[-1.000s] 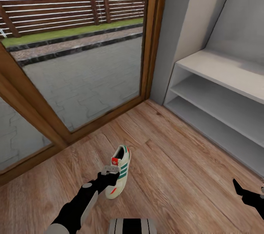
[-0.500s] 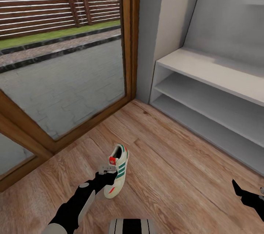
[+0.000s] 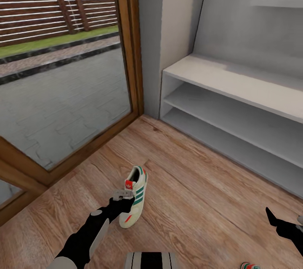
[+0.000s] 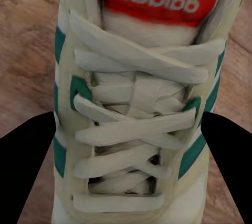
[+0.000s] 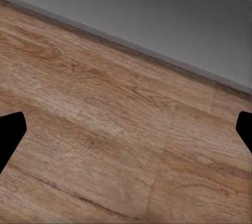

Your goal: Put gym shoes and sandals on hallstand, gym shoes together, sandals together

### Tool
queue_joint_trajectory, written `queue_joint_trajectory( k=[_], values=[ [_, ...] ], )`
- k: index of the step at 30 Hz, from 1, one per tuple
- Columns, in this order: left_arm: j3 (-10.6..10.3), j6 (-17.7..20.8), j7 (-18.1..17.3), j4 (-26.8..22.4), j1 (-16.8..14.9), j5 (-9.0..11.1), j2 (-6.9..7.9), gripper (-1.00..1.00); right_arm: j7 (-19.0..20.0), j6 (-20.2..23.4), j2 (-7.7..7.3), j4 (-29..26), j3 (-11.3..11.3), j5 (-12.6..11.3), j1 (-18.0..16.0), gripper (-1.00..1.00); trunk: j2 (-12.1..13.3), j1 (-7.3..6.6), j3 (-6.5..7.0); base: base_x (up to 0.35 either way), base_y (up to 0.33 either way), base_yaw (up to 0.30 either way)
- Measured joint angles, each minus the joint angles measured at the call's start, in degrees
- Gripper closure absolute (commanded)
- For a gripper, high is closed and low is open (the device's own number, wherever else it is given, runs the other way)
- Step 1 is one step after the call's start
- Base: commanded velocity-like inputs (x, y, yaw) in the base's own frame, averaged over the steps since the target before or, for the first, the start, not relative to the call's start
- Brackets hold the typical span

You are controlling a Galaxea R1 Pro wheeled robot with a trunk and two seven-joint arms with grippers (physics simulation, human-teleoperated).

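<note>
One gym shoe (image 3: 135, 194), cream with green stripes and a red tongue patch, hangs just above the corridor floor (image 3: 198, 193), and my left gripper (image 3: 125, 196) is shut on it. In the left wrist view the black fingers (image 4: 26, 150) press both sides of the laced gym shoe (image 4: 136, 108). A bit of the second gym shoe (image 3: 250, 266) peeks in at the head view's bottom edge. My right gripper (image 3: 280, 227) hovers low at the right, open over bare planks (image 5: 115, 129). The hallstand (image 3: 235, 78) stands ahead on the right, shelves bare. The sandals are out of view.
A tall glass door with a wooden frame (image 3: 128, 46) fills the left, with a paved yard behind it. A grey wall corner (image 3: 168, 16) meets the hallstand's left end. A floating shelf (image 3: 275, 2) hangs above the unit.
The camera has swung to the right, so door and hallstand slid left in the picture. The gym shoe has stayed in my left gripper. The second shoe's edge has come into view.
</note>
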Motion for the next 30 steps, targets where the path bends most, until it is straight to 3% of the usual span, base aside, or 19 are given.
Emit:
queue_joint_trajectory(
  k=[30],
  values=[
    [2.01, 0.08, 0.07, 0.15, 0.0, -0.05, -0.03, 1.0, 0.19, -0.41, 0.01, 1.07, 0.75, 0.24, 0.0, -1.0, 0.0, 0.0, 0.03, 0.001, 0.056, -0.009]
  ],
)
